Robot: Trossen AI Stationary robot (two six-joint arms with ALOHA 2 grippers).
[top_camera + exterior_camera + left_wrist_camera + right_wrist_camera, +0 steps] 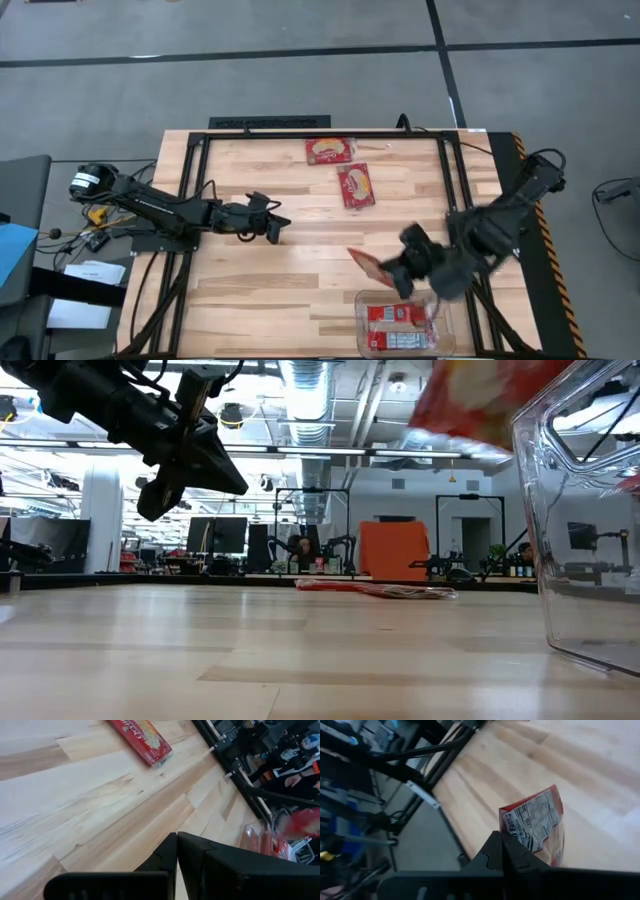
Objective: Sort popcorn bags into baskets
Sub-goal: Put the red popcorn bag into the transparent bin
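Two red popcorn bags with cream centres lie flat on the far middle of the table; the left wrist view shows one of them. A clear plastic basket stands at the near right edge with red bags in it. My right gripper hangs at the basket's far edge, above it, shut on another red bag. My left gripper hovers shut over the table's left middle, clear of the wood in the low view. My right gripper pinches the popcorn bag between its two fingers at an edge near one corner. The bag sticks out beyond the fingertips, its printed back side toward the wrist camera. It is lifted clear of the table, blurred in the low view.
A black frame rail runs round the table top. The basket's clear wall stands close in front of the low camera. Bare wood lies between the two arms. The room beyond holds desks and monitors.
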